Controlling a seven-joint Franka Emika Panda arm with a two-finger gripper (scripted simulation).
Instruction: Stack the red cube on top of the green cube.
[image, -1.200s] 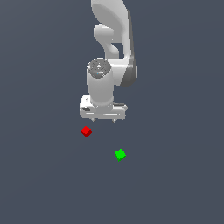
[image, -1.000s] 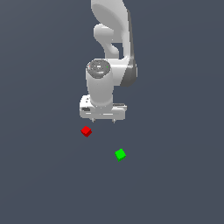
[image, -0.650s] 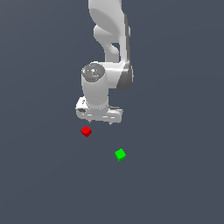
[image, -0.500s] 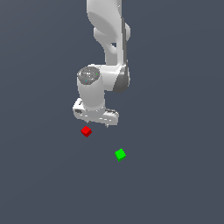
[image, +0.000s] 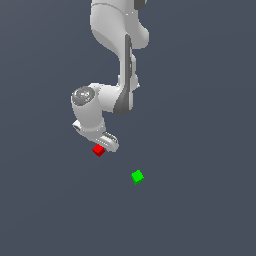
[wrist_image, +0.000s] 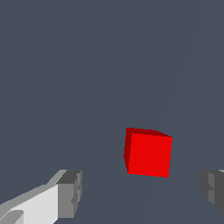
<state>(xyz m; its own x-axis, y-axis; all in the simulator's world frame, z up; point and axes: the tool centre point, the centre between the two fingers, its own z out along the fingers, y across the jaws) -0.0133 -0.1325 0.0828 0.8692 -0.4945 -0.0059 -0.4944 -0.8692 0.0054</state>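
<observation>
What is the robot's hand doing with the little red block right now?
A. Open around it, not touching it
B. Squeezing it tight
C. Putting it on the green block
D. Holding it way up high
A: in the wrist view the fingers stand wide apart on either side of the red cube, with clear gaps.

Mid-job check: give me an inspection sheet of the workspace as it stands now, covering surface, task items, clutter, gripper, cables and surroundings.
Surface: plain dark grey floor, bare apart from the two cubes.
Red cube: resting on the floor, not gripped; in the wrist view it lies between the two fingertips without touching either.
Green cube: alone on the floor, apart from the red cube, toward the exterior view's right; nothing on top.
Clutter: nothing seen.
Gripper: open, fingers spread wide, hovering low over the red cube.
Cables: nothing seen.
Surroundings: only the white arm; nothing else seen.
</observation>
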